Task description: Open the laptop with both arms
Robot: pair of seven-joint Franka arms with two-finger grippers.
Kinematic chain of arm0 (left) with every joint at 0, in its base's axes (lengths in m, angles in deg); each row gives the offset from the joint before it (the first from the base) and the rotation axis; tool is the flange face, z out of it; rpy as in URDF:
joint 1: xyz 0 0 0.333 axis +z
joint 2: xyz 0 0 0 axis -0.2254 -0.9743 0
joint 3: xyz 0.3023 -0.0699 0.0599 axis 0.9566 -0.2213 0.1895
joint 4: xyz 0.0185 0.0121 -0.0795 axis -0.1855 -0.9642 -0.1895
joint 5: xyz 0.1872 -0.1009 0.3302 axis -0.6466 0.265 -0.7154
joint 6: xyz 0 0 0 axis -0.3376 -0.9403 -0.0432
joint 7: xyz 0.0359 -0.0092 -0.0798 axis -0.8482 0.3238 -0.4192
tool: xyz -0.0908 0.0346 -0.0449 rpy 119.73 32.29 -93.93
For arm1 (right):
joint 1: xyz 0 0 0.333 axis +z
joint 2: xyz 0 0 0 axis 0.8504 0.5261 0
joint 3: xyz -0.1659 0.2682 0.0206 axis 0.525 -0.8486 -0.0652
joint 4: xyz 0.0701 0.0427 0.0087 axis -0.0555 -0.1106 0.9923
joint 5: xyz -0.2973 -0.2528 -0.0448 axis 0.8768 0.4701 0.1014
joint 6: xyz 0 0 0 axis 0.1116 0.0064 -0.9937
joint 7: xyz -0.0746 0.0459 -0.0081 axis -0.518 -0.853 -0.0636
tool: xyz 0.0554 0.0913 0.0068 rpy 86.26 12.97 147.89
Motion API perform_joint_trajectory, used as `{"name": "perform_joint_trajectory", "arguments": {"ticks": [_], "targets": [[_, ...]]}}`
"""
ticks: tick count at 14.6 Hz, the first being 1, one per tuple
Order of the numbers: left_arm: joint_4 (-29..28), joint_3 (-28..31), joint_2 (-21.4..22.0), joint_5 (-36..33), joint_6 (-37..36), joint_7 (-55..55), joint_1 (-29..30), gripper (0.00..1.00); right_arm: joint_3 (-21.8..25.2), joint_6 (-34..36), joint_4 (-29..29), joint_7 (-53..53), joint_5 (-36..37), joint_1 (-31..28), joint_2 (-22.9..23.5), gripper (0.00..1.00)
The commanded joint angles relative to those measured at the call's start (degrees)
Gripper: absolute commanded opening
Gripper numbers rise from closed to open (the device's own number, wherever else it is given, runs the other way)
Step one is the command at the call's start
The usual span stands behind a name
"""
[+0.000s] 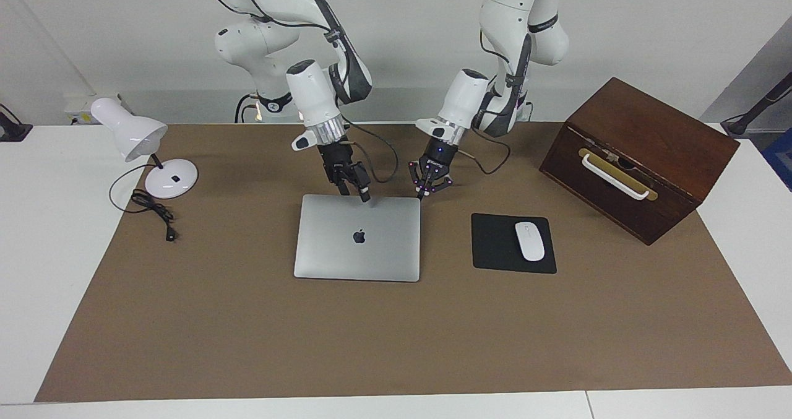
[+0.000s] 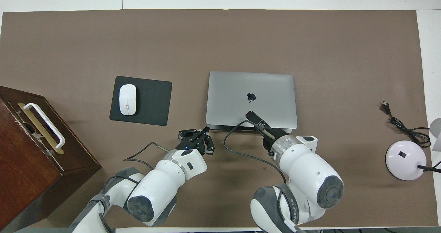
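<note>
The silver laptop (image 1: 359,255) (image 2: 251,85) lies closed and flat on the brown mat, its logo facing up. My right gripper (image 1: 356,190) is above the lid's edge nearest the robots, about midway along it. In the overhead view the right wrist (image 2: 286,147) hides most of that gripper. My left gripper (image 1: 422,195) (image 2: 207,129) is shut with nothing in it. Its tip sits at the laptop's near corner toward the left arm's end.
A black mouse pad (image 1: 495,246) with a white mouse (image 1: 529,241) lies beside the laptop toward the left arm's end. Past it stands a brown wooden box (image 1: 643,140) with a white handle. At the right arm's end stands a white desk lamp (image 1: 170,181) with its cord (image 1: 154,211).
</note>
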Motion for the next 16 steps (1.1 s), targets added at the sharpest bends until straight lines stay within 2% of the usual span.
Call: {"name": "perform_joint_trajectory", "arguments": {"ticks": [1, 7, 16], "targets": [[2.8, 0.7, -3.1, -0.2, 1.2, 1.1, -0.8, 0.0, -0.3, -1.2, 1.5, 2.1, -1.5, -0.9, 1.6, 0.99], [4.2, 0.7, -4.5, -0.2, 1.2, 0.9, -0.7, 0.0, -0.4, -1.4, 2.6, 2.1, -1.5, -0.7, 3.0, 0.99], [8.1, 0.7, -9.0, -0.2, 1.3, 1.0, -0.7, 0.0, -0.4, -1.2, 2.6, 2.0, -1.5, -0.8, 3.0, 0.99]]}}
